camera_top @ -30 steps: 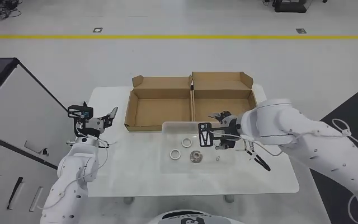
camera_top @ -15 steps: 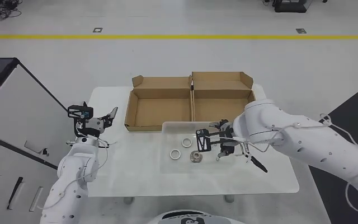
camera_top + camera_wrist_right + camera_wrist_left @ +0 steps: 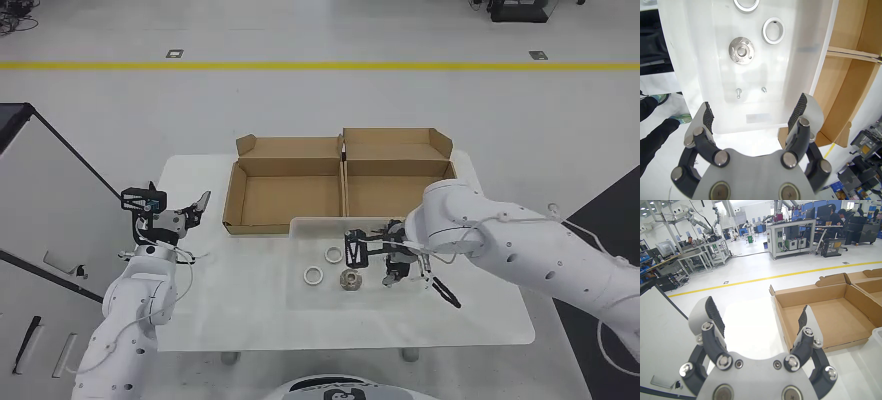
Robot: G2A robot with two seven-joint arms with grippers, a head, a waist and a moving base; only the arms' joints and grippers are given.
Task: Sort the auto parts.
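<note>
Hovering over the right end of a translucent plastic tray [image 3: 806, 56], the right gripper [image 3: 753, 109] is held with its jaws spread wide and nothing between them. Inside the tray, a flanged metal hub [image 3: 741, 51] is seen between a longer bolt [image 3: 738, 93], a shorter bolt [image 3: 764, 89], a metal ring [image 3: 774, 42] and a second ring [image 3: 746, 11], all lying apart. Behind the tray, a left cardboard box [image 3: 285, 200] and a right cardboard box [image 3: 395, 195] are set side by side on the white table [image 3: 250, 310]. The left gripper [image 3: 758, 315] is raised at the table's left edge, likewise spread and empty.
</note>
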